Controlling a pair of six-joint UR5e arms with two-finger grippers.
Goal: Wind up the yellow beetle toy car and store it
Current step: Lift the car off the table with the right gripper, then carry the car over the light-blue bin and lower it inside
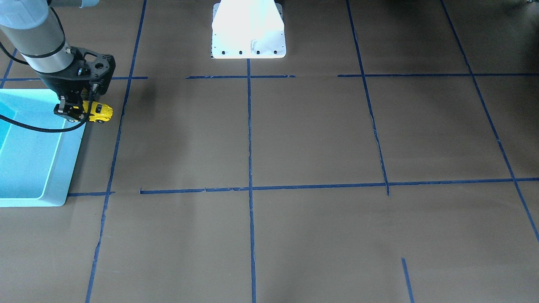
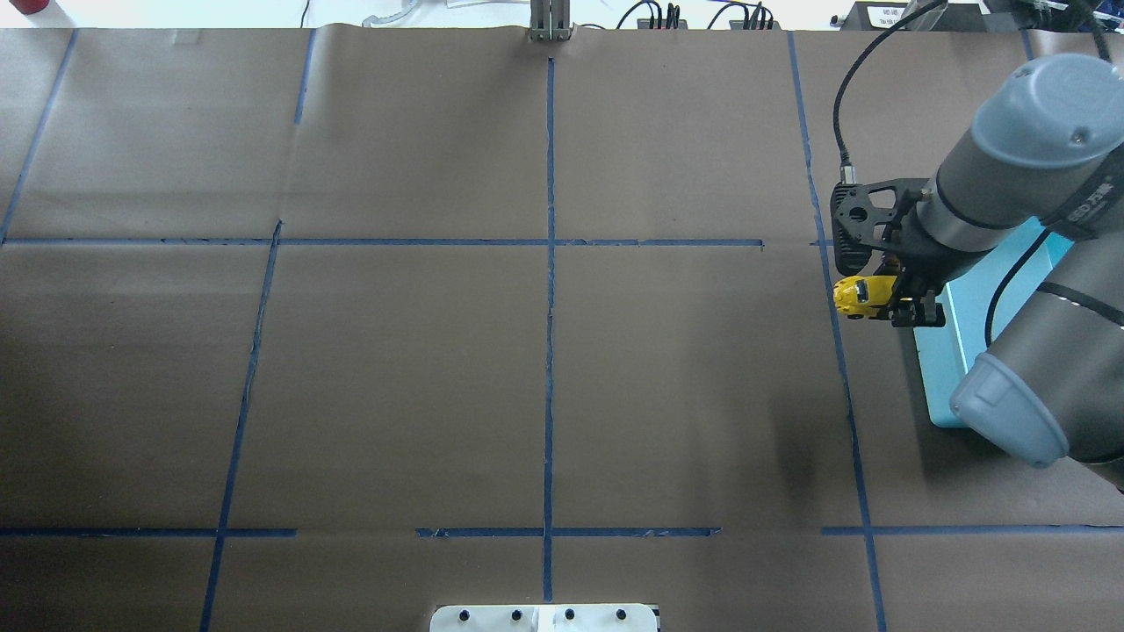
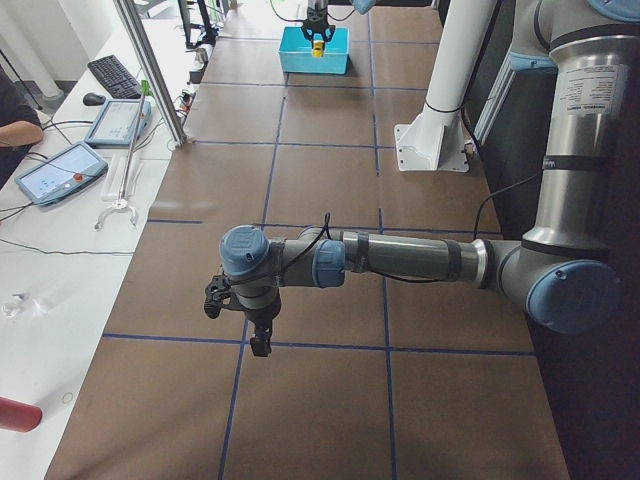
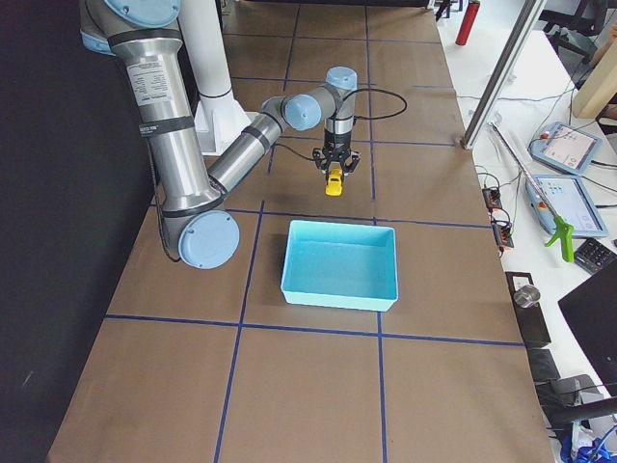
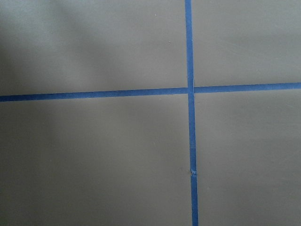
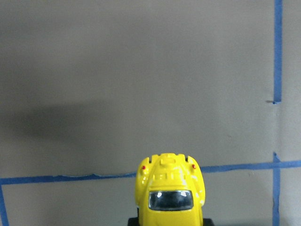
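Note that the right gripper [image 1: 78, 112] is clamped on one end of the yellow beetle toy car [image 1: 100, 112]. The other end projects past the fingers, away from the light blue bin [image 1: 63, 168], just outside its rim. You cannot tell whether the left gripper [image 3: 258, 335] is closed.

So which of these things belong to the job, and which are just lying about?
Job: yellow beetle toy car, held in the right gripper; light blue bin.
Lying about: tablets, keyboard, red cylinder.
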